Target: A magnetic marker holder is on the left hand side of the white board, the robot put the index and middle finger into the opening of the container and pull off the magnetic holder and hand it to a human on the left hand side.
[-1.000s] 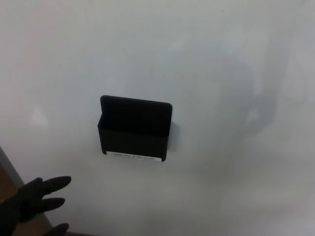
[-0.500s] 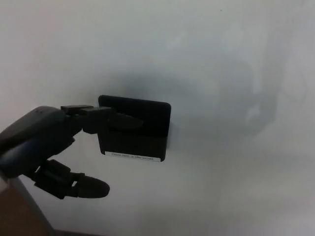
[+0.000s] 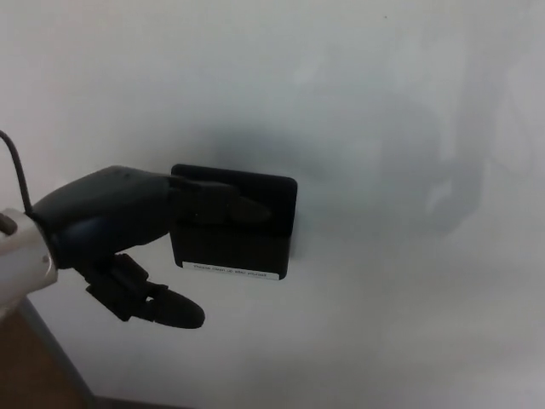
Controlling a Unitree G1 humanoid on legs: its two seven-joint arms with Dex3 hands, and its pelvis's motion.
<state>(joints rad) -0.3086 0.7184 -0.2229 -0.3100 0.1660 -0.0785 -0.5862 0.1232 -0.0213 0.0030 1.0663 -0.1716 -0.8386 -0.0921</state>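
A black magnetic marker holder (image 3: 255,243) clings to the whiteboard (image 3: 383,102), with a white label strip along its lower front. My left hand (image 3: 119,226) comes in from the left at the holder's height. Its two upper fingers (image 3: 230,207) lie over the holder's top opening, and the tips seem to reach into it. The thumb (image 3: 166,308) sticks out below, apart from the holder's bottom edge. The hand holds nothing. My right hand does not show.
The whiteboard's grey frame edge (image 3: 51,358) runs diagonally at the bottom left, with brown floor beyond it. Faint shadows and reflections lie on the board to the right.
My left hand has risen from the bottom left corner to the holder and pushed further right, its fingers now over the opening. The holder has not moved.
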